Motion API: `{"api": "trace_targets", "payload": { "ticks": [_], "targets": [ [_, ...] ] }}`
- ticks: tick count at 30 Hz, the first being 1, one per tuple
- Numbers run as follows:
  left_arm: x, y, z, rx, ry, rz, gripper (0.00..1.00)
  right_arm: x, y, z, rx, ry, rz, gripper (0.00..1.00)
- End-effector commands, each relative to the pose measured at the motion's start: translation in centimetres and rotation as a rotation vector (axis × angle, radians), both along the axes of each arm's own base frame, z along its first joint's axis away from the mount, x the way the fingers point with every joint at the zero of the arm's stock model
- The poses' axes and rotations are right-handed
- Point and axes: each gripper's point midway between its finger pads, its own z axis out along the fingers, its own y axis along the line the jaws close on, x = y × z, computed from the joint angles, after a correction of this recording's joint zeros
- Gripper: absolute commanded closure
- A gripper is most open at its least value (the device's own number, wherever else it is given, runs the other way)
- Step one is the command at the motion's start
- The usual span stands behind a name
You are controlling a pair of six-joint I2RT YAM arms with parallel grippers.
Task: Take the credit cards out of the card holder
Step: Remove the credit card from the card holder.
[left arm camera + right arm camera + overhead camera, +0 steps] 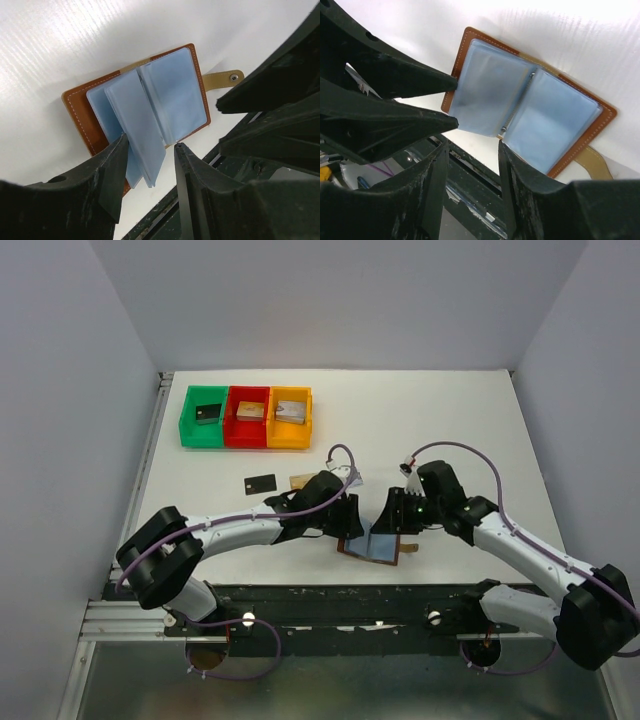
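Note:
The brown card holder (372, 549) lies open near the table's front edge, its pale blue pockets up and its tab strap (222, 79) to one side. In the left wrist view (170, 95) one pocket leaf (137, 130) stands up between my open left gripper's (150, 147) fingers, unclamped. My right gripper (472, 145) is open and empty just above the holder's (530, 105) near edge at the spine. The two grippers (350, 525) (392, 518) face each other over it. A black card (260, 483) and a gold card (300, 480) lie on the table, left of the left gripper. I cannot see any card in the pockets.
Green (205, 417), red (247, 416) and orange (290, 418) bins, each with a small block, stand in a row at the back left. The dark front rail (350, 595) runs just below the holder. White walls close in the sides.

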Motion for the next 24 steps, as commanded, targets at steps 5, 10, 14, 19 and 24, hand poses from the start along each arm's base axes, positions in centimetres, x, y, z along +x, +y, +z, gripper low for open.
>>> {"api": "trace_targets", "payload": {
  "ticks": [5,10,14,19,24],
  "targets": [
    [-0.9,-2.9,1.7,-0.095,-0.015,-0.104,0.51,0.1,1.0,-0.9,0.041,0.047,-0.012,0.47],
    [-1.3,-3.8,2.4,-0.125,-0.025,-0.14,0.51,-0.4,-0.1,-2.8,-0.021,0.09,-0.05,0.47],
    [-1.3,-4.3,2.6,-0.135,-0.031,-0.152,0.51,-0.9,-0.4,-3.9,-0.039,0.117,-0.059,0.46],
    [-1.5,-4.7,2.8,-0.141,-0.031,-0.163,0.52,-1.1,-0.8,-4.6,-0.059,0.131,-0.07,0.46],
    [-1.6,-5.0,2.8,-0.142,-0.029,-0.17,0.51,-1.5,-1.3,-5.6,-0.083,0.148,-0.074,0.42]
  ]
}}
